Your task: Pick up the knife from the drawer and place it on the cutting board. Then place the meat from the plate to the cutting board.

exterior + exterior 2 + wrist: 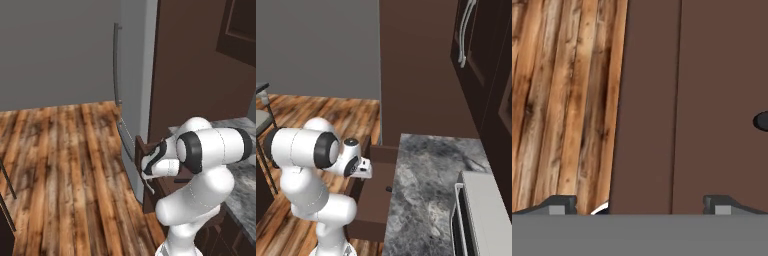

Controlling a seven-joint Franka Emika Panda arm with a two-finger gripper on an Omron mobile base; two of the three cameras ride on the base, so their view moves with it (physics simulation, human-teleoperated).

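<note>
I have the gripper (637,205) spread wide and empty above the open drawer (373,200). A dark rounded tip at three o'clock in the hand view (761,121) looks like the knife's handle end, lying on the drawer floor; the blade I cannot see. I judge it light, stiff and slick, best pinched across the handle. The drawer's front panel (644,100) and the stone counter (426,190) edge crowd the approach.
</note>
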